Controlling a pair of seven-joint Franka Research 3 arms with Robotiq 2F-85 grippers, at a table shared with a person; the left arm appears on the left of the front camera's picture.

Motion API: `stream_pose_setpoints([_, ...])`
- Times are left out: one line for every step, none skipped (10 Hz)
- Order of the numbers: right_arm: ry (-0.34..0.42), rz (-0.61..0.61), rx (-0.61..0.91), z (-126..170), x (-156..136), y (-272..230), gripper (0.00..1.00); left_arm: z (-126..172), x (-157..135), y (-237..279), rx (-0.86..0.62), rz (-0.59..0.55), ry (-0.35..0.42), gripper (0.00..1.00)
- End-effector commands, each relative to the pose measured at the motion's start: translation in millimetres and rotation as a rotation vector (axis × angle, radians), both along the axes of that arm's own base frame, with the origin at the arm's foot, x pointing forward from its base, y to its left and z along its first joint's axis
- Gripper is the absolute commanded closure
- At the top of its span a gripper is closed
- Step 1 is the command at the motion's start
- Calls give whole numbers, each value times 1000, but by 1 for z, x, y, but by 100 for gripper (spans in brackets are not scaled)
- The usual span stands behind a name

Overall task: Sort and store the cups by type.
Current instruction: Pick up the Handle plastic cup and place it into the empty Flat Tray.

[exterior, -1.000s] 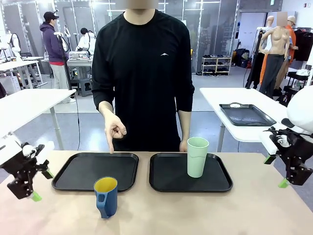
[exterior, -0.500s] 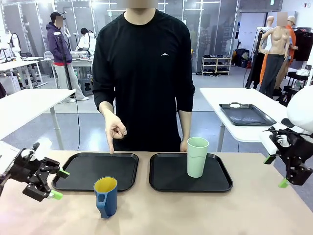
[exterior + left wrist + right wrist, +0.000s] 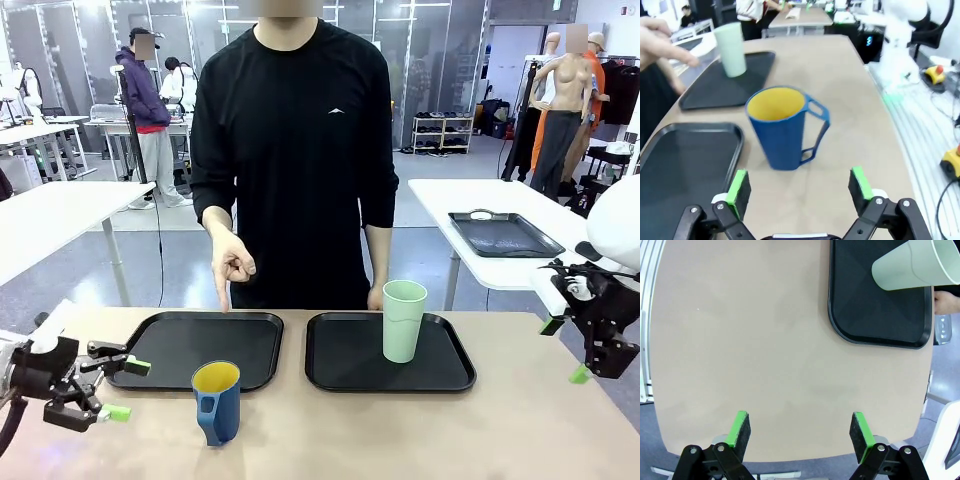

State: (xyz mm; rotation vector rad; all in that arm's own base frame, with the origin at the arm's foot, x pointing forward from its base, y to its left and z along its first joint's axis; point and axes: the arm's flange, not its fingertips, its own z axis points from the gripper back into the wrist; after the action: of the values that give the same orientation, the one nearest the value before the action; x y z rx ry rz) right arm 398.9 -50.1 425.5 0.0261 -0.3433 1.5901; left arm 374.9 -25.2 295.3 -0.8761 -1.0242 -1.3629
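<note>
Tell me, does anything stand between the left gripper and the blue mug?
Nothing visible does. The open left gripper faces the blue mug across a bare stretch of table.

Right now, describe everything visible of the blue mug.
The blue mug looks plastic: dark blue outside, yellow inside, with an open loop handle turned toward the robot. It stands upright and empty on the table, just in front of the left tray, not on it. Only the table touches it; the left gripper is open, short of it.
</note>
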Motion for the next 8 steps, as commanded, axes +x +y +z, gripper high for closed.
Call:
stream_pose_setpoints([-3, -10, -10, 0, 2, 0, 0, -7, -5, 1, -83, -34, 24, 0])
stream_pose_setpoints([-3, -10, -10, 0, 2, 0, 0, -10, -4, 0, -106, -38, 33, 0])
stream_pose_setpoints([-3, -10, -10, 0, 2, 0, 0, -10, 0, -1, -159, -20, 45, 0])
stream_pose_setpoints([-3, -10, -10, 0, 2, 0, 0, -10, -1, -4, -163, -25, 48, 0])
stream_pose_setpoints([-3, -10, -10, 0, 2, 0, 0, -8, 2, -4, -166, -33, 49, 0])
stream_pose_setpoints([-3, -10, -10, 0, 2, 0, 0, -10, -7, -2, -125, -35, 64, 0])
stream_pose_setpoints([-3, -10, -10, 0, 2, 0, 0, -10, -7, -2, -125, -35, 64, 0])
stream_pose_setpoints([-3, -10, -10, 0, 2, 0, 0, -10, -7, -2, -125, -35, 64, 0])
